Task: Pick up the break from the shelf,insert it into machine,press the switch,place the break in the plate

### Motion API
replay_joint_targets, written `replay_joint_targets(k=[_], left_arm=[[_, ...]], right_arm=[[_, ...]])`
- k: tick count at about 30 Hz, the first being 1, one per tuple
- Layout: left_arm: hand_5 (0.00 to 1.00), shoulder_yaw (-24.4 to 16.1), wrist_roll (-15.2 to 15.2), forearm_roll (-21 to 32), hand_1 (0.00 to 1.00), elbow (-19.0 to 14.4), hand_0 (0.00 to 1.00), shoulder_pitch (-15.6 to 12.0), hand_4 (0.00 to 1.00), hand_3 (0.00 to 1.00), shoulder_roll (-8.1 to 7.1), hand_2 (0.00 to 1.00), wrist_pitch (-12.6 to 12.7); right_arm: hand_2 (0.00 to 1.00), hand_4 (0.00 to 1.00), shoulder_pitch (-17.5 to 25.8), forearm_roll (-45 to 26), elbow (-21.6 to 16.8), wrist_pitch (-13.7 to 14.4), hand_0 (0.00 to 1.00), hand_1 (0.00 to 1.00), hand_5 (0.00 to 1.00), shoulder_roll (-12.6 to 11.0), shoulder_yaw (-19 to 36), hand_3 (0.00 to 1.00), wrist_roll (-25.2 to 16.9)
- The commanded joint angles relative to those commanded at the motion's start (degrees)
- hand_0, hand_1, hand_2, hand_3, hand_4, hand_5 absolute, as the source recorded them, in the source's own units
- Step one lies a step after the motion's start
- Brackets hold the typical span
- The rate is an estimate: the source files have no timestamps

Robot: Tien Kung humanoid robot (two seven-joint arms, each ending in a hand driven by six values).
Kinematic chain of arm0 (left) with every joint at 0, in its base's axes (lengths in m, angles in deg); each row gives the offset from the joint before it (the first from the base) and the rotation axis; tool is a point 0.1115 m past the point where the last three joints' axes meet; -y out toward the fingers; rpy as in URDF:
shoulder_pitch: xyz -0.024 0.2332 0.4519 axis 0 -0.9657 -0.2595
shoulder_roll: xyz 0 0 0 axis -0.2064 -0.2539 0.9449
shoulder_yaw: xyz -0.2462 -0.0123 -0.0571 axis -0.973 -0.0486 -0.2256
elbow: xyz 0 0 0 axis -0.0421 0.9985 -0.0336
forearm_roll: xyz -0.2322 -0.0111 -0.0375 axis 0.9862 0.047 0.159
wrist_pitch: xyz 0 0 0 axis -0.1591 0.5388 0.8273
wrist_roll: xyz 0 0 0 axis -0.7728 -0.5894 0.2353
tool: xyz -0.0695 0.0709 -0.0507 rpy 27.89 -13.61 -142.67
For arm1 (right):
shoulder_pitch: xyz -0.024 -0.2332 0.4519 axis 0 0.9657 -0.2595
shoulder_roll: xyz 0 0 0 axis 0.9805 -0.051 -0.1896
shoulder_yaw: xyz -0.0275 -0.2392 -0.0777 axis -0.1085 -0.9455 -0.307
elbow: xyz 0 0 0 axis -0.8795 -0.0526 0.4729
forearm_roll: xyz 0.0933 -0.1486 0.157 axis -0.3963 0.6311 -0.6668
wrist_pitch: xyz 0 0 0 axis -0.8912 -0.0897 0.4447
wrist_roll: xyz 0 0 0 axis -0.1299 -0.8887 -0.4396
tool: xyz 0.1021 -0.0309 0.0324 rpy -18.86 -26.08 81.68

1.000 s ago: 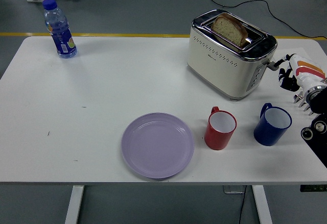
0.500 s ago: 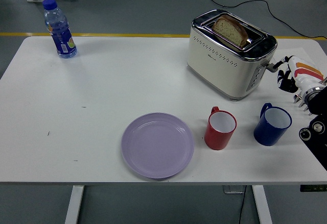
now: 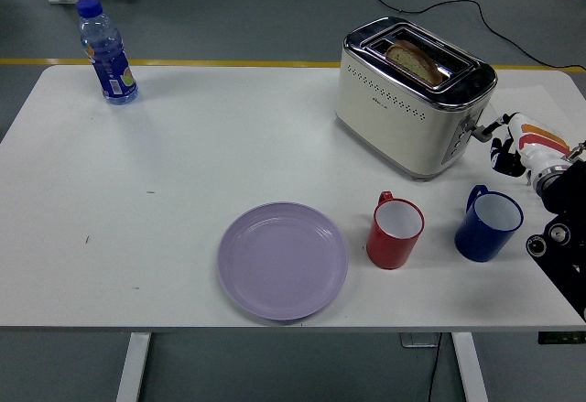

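A cream and chrome toaster (image 3: 407,100) stands at the back right of the white table (image 3: 183,164). A slice of bread (image 3: 414,61) sits low in its slot, only its top edge showing. My right hand (image 3: 506,142) is at the toaster's right end, fingers curled, with a fingertip on the lever (image 3: 480,130), which is pushed down. A lilac plate (image 3: 283,260) lies near the front edge, with nothing on it. My left hand is out of view.
A red mug (image 3: 395,231) and a blue mug (image 3: 488,224) stand in front of the toaster, the blue one just below my right hand. A water bottle (image 3: 107,52) stands at the back left corner.
My right hand moved left and down against the toaster's lever. The lever went down and the bread sank into the slot.
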Motion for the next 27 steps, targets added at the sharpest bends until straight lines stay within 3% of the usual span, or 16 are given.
replay_joint_targets(k=[27], left_arm=[[0.832,0.0,0.0,0.1,0.691,0.0,0.681,0.2,0.287,0.560,0.01,0.677,0.0]], right_arm=[[0.238,0.382,-1.2,-0.2,3.7,0.0,0.268,0.140,0.002,1.4,-2.5,0.612,-0.1]])
